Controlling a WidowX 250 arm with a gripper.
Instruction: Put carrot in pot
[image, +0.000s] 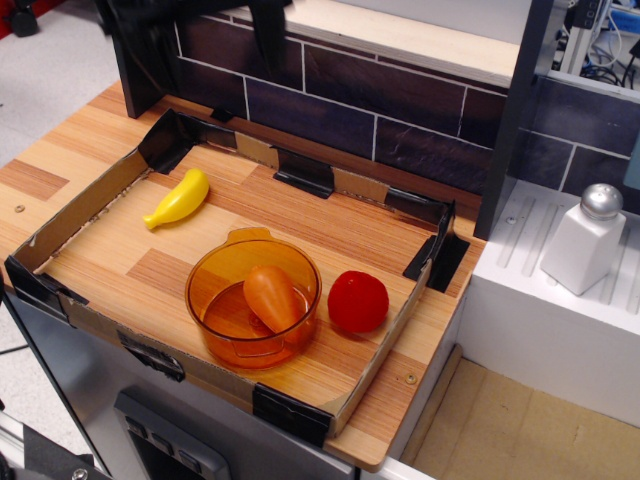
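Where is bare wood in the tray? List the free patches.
Free: the stretch between the banana and the back wall, and the left front corner beside the pot. Crowded: the front right, where the pot, holding the carrot, nearly meets the tomato.

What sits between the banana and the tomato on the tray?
The pot with the carrot lying inside it sits between the banana and the tomato, seen in the only view.

One fixed view — high, front-right, angled down at the cardboard tray (90, 205) — fairly near.

Pincer (205, 25): cut off by the top edge, blurred; jaw state indeterminable. Carrot (272, 297): lower part veiled by the pot (215, 330) wall.
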